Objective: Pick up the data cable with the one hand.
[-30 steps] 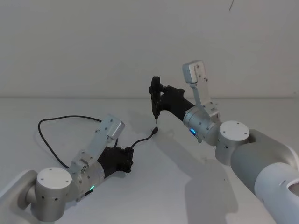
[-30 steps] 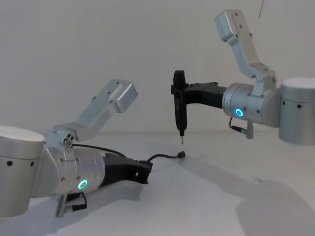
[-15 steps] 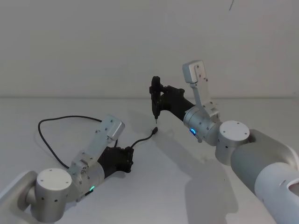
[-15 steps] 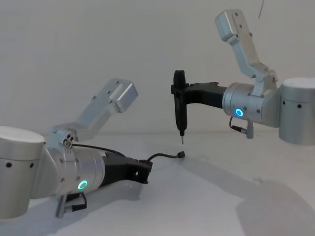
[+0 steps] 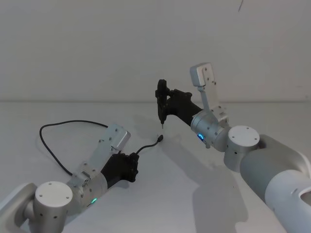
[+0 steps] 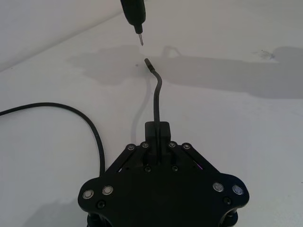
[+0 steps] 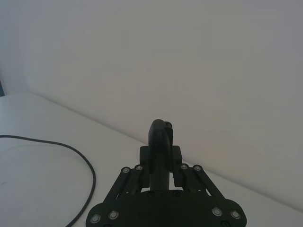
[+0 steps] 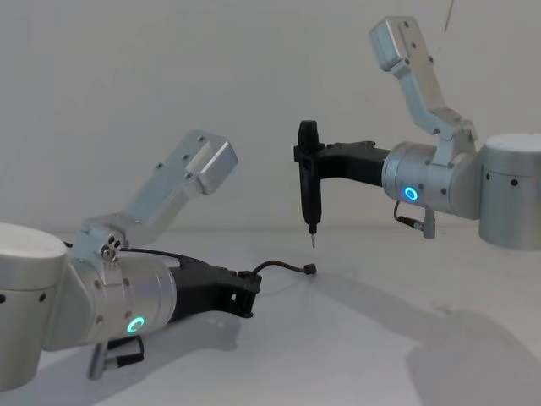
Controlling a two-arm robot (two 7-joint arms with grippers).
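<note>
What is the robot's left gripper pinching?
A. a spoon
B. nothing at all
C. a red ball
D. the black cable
D: the left gripper is shut on the data cable near its plug end, which sticks out ahead of the fingers.

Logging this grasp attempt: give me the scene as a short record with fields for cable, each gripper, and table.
data cable: black, lying on the white table; one end pinched, free plug pointing toward the pen-shaped tool
left gripper: low over the table, shut on the data cable near its plug end
right gripper: raised, shut on the upright pen-shaped tool, tip above the plug
rest of cable: loops away to the left
</note>
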